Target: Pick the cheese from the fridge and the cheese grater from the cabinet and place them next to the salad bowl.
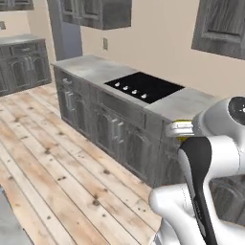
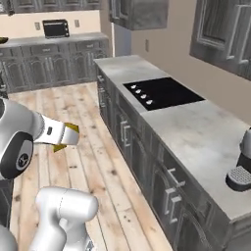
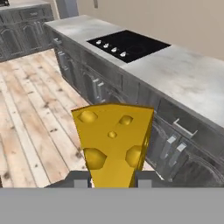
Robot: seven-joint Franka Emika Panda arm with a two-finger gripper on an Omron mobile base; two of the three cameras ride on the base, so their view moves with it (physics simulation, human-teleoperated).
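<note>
One wedge of cheese [image 3: 114, 142] shows, with five holes countable on its near face, and one tool [image 3: 113, 180] grips it with two finger tips. One black cooktop [image 2: 164, 93] sits in the long worktop [image 2: 206, 135] and carries four white knobs in a row; one coffee machine [image 2: 242, 164] stands at that worktop's near end. One toaster oven [image 2: 55, 28] stands on the second worktop [image 2: 29, 41] across the room, and one wall socket [image 1: 105, 43] shows above the long run.

No legible txt, labels, brand names or nos. showing anywhere; nothing readable appearing on any surface in the base views or the hand view.
</note>
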